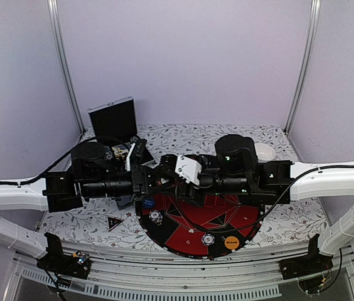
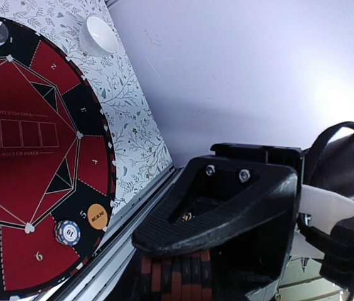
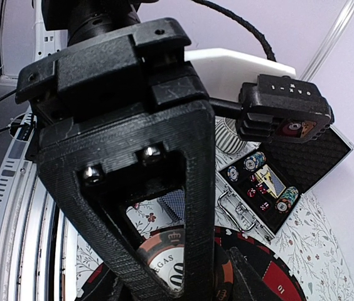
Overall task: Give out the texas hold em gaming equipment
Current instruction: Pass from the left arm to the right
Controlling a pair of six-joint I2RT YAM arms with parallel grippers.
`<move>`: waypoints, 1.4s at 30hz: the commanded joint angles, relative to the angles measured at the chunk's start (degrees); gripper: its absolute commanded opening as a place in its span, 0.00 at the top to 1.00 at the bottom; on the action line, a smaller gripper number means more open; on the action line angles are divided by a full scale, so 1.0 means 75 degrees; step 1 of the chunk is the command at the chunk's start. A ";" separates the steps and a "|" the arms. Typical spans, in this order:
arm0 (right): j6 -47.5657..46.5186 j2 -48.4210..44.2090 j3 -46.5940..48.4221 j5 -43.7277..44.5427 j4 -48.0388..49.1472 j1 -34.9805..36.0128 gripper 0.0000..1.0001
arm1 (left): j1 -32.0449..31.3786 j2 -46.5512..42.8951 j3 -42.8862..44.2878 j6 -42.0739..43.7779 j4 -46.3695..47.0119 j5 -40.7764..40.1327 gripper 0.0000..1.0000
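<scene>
Above the red-and-black mat (image 1: 186, 243), the left gripper (image 2: 164, 269) clamps a stack of striped poker chips (image 2: 186, 277) edge-on, seemingly offering it to the right gripper (image 3: 196, 285), whose jaws stand half-closed around the same stack (whether it is actually gripped cannot be told).

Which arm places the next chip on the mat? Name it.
Right: the right gripper brackets the stack of orange-black chips over the mat; the left gripper is occupied clamping the chip stack.

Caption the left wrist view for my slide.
Left gripper clamps a stack of striped chips near the red-and-black mat, where an orange blind button sits by a chip.
</scene>
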 commanded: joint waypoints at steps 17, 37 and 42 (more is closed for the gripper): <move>0.0173 -0.0143 0.0136 0.0060 -0.0090 -0.0023 0.90 | 0.0049 -0.0082 -0.0201 -0.0185 0.0917 0.0162 0.69; 0.0236 -0.0179 0.0297 0.0006 -0.0412 -0.0022 0.92 | 0.0068 -0.0092 -0.0273 -0.0178 0.0855 0.0073 0.39; 0.0357 -0.0167 0.0359 -0.0016 -0.0630 -0.0025 0.92 | 0.0107 -0.0115 -0.0272 -0.0134 0.0671 -0.0055 0.27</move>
